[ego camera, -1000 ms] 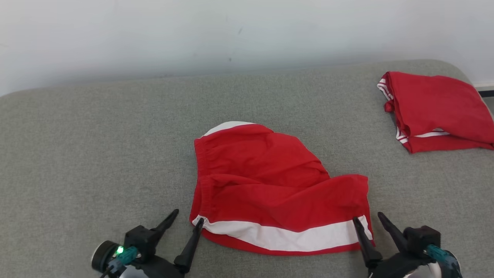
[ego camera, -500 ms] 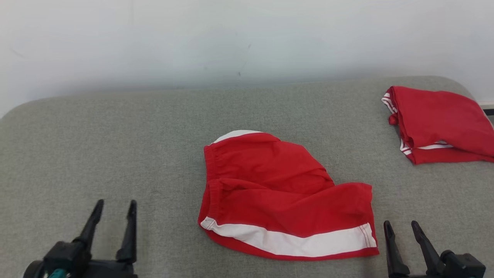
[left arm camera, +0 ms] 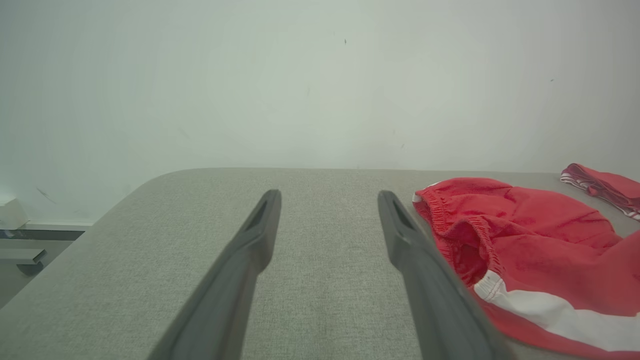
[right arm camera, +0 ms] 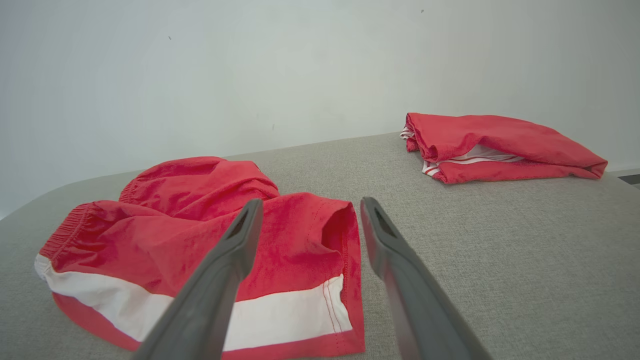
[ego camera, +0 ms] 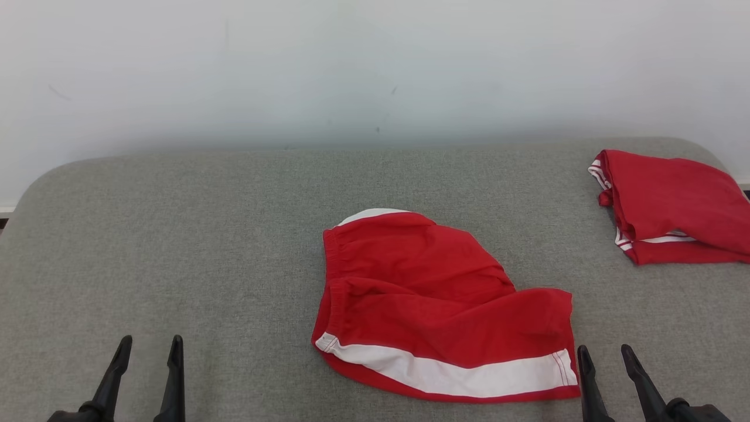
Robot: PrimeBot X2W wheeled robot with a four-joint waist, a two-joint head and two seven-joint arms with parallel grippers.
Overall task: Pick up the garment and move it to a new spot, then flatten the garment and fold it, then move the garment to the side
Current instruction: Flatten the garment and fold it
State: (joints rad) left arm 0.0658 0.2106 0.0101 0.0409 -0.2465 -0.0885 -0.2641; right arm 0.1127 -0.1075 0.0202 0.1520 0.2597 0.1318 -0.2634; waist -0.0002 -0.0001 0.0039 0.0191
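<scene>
Since the earlier frame the left gripper and the right gripper have drawn back from the near corners of the garment, where their fingertips stood at the two ends of the white stripe. The cloth keeps the same outline, and its apparent shift in the head view is the camera's. The garment, a pair of red shorts, lies on the grey table about the middle of its width and toward its near edge, well apart from a folded red garment at the table's far right corner. The left gripper hovers over the table's near edge well to the left of the garment, jaws parted and empty. The right gripper hovers over the same edge just beside the garment's near right corner, likewise parted and holding nothing. The garment thus lies between the two hands, nearer the right one; in the left wrist view its elastic waistband sits beyond the right-hand finger. Assessment: thin, light, limp cloth, not fragile, probably a little slick, so its layers would likely slide over each other and sag when lifted. The far part is rumpled and not yet flat. Recommended holds: the waistband corner at the stripe's left end and the leg hem corner at its right end, pinching all layers.
</scene>
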